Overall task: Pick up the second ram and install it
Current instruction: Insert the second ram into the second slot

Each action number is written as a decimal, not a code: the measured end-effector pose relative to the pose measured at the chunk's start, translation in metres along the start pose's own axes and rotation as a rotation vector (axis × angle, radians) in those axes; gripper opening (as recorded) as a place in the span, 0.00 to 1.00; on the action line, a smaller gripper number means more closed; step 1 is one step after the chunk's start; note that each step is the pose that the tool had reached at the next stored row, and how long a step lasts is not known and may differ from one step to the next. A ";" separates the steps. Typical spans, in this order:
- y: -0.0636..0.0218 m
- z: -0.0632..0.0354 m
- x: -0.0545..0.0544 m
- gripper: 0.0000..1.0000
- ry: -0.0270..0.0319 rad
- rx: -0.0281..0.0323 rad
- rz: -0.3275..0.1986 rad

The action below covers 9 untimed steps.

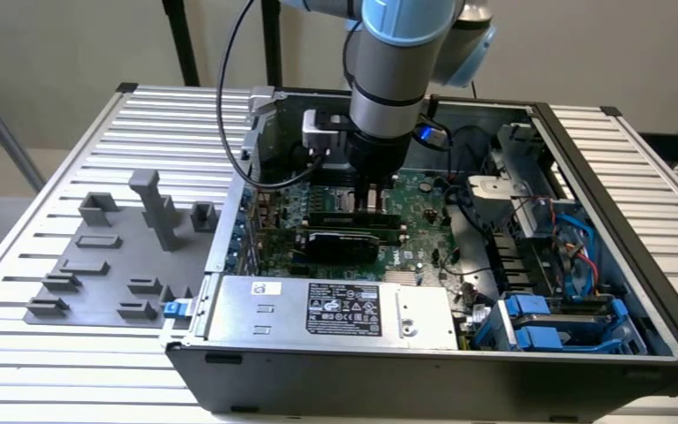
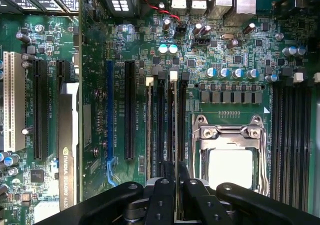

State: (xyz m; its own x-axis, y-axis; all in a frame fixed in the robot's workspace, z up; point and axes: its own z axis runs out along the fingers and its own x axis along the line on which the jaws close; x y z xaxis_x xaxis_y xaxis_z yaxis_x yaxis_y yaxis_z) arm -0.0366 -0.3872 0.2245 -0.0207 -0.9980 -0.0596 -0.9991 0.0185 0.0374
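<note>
My gripper (image 1: 372, 201) reaches down into the open computer case (image 1: 621, 221), over the motherboard's memory slots. In the wrist view its black fingers (image 2: 165, 185) stand close together, shut on the second ram (image 2: 173, 125). The ram shows edge-on as a thin strip running along a slot just beside the CPU socket (image 2: 230, 160). White latches (image 2: 173, 75) sit at the slots' far ends. In the exterior view the green stick (image 1: 357, 215) lies low at the board under the fingertips. How deep it sits in the slot I cannot tell.
A black expansion card (image 1: 339, 243) stands close in front of the gripper; its NVIDIA label (image 2: 66, 155) shows in the wrist view. The silver power supply (image 1: 327, 309), blue drive bays (image 1: 551, 322) and cables (image 1: 480, 168) crowd the case. A grey fixture plate (image 1: 116, 256) lies on the table at the exterior view's left.
</note>
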 end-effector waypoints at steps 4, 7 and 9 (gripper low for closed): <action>0.0005 0.0005 0.000 0.13 0.0009 0.0002 0.000; 0.0009 0.0009 0.000 0.13 0.0018 0.0001 0.000; 0.0010 0.0010 0.000 0.13 0.0041 0.0004 0.001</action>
State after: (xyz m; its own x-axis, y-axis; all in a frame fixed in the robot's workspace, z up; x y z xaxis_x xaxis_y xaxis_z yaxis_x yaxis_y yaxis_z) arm -0.0376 -0.3875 0.2235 -0.0220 -0.9982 -0.0554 -0.9991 0.0200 0.0371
